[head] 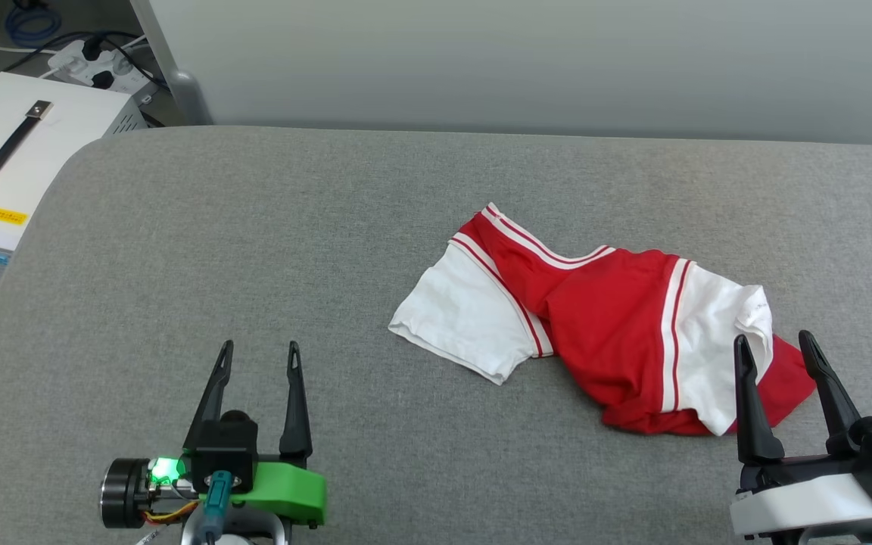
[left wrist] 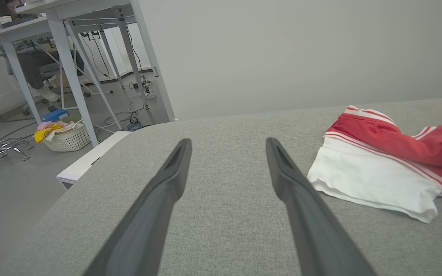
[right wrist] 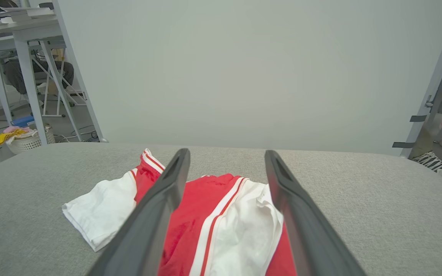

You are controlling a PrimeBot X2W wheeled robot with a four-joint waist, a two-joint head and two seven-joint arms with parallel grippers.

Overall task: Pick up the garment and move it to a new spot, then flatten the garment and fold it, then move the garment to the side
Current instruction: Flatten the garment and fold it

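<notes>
The garment (head: 610, 333) lies bunched, perhaps touching the right fingers (head: 748, 401), apart from the left fingers (head: 296, 401); both pairs gape empty.

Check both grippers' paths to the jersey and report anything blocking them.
Nothing visible blocks either. In the head view the open right gripper has its fingertips over the near edge of the red and white jersey; whether they touch it can't be told. Only bare grey padded surface lies between the open left gripper and the white sleeve.
</notes>
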